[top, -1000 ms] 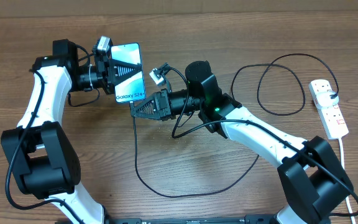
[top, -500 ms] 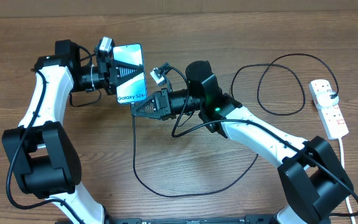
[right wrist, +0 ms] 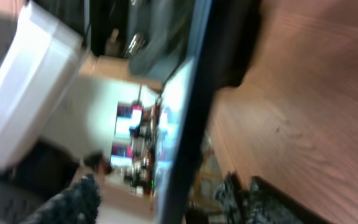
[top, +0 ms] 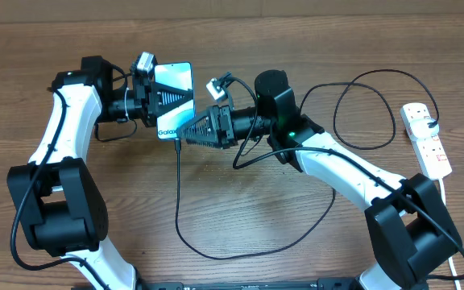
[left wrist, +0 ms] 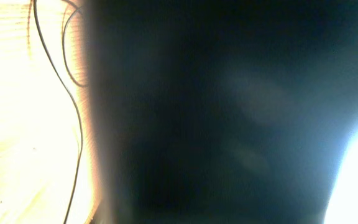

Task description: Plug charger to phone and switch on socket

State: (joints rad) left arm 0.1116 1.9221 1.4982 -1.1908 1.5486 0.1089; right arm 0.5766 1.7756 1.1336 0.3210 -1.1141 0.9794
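One risk: with the left gripper (top: pixel 158 103) clenched on the slim blue-screened phone (top: pixel 180 79) and the right gripper (top: pixel 185 133) spread open beside it, the hanging thin black charger cable (top: pixel 176 185) could tug its connector loose.

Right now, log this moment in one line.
left gripper: shut on phone | right gripper: open at phone's lower edge | charger: cable runs down from that edge | socket: untouched, far right

I see the left gripper (top: pixel 155 102) clamped on the phone (top: pixel 176 82), the right gripper (top: pixel 184 134) at its lower edge, and the charger (top: pixel 176 193) looping over to the socket (top: pixel 425 143).
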